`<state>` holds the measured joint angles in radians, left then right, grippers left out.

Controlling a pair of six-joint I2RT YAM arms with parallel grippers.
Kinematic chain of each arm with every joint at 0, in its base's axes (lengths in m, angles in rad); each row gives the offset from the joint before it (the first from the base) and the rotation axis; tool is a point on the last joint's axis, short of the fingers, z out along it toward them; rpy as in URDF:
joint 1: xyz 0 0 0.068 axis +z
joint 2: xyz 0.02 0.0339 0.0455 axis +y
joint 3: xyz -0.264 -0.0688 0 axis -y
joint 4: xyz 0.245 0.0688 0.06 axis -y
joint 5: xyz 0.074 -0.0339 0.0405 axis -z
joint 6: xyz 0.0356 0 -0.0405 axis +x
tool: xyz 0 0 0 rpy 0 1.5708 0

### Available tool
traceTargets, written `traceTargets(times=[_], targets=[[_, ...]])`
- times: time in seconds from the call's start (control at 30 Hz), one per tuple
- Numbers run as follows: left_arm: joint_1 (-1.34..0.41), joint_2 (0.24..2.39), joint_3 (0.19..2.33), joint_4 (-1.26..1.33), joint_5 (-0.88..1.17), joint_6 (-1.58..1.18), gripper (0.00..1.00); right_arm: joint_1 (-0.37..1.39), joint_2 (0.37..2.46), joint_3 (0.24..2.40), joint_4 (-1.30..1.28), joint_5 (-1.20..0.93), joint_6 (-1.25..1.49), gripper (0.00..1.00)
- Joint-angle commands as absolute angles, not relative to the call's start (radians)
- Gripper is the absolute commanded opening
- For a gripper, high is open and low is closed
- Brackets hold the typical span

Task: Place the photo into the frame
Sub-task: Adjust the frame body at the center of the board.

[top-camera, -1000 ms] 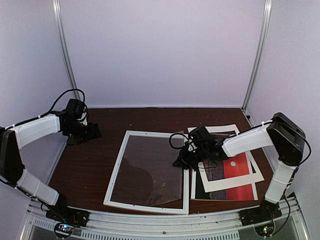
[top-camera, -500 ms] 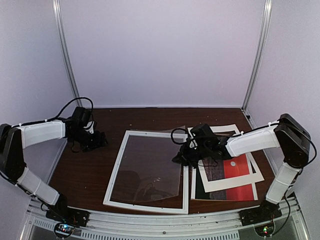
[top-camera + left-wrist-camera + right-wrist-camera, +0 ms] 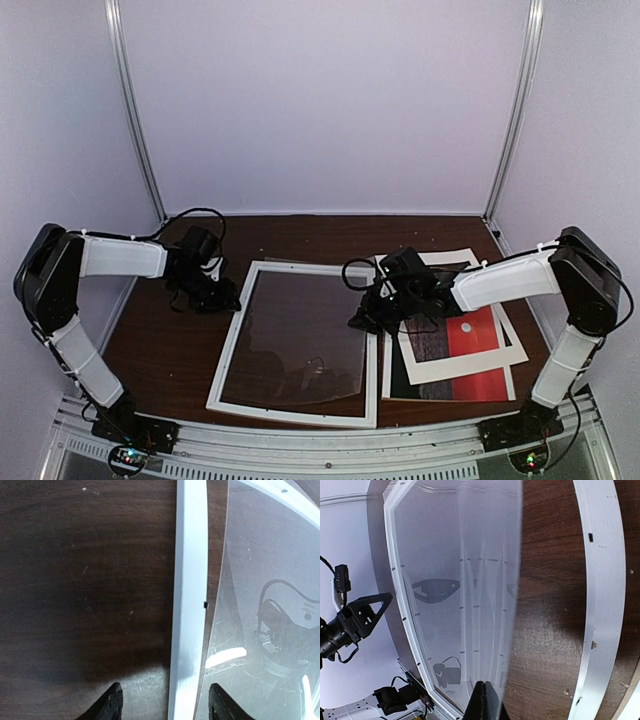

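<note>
**Hidden or unclear.** Taking the top view as a dial with 12 o'clock at the back wall, the photo [image 3: 470, 384] lies flat on the table [image 3: 165, 335] at 3 o'clock of the frame [image 3: 231, 340]. It is largely covered by the tilted white mat [image 3: 445, 372]. Red sky and the small sun show through the mat's window, and a red strip shows at its 6 o'clock edge. The right arm hides part of both. From above, the clear sheet [image 3: 460, 580] can be traced only by its reflections.

**Grippers.** The right gripper [image 3: 485, 702] is clenched on the 3 o'clock edge of the clear sheet, which stands raised and bowed over the frame opening. The left gripper [image 3: 165, 707] is released. Its fingers [image 3: 112, 705] straddle the frame's 9 o'clock rail, and a gap is visible on each side.

**Edges and room.** The frame's 3 o'clock rail lies just beside the photo's edge. Bare wood extends at 9 o'clock and in a strip at 12 o'clock. The 6 o'clock rail lies near the table's front edge.
</note>
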<state>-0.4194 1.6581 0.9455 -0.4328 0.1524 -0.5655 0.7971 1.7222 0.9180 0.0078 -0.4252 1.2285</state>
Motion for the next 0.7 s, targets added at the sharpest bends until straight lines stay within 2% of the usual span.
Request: traceTargets(times=[0.0, 0.4, 0.67], targets=[[-0.437, 1.715, 1.012, -0.405, 0.141, -0.532, 0.56, 0.798, 1.733, 0.937, -0.002, -0.437, 1.216, 0.00], [-0.466, 1.803, 1.065, -0.401, 0.097, -0.539, 0.35, 0.783, 1.740, 0.947, -0.003, -0.453, 1.199, 0.00], [-0.477, 1.839, 1.083, -0.394, 0.044, -0.582, 0.25, 0.767, 1.745, 0.944, 0.028, -0.465, 1.191, 0.00]])
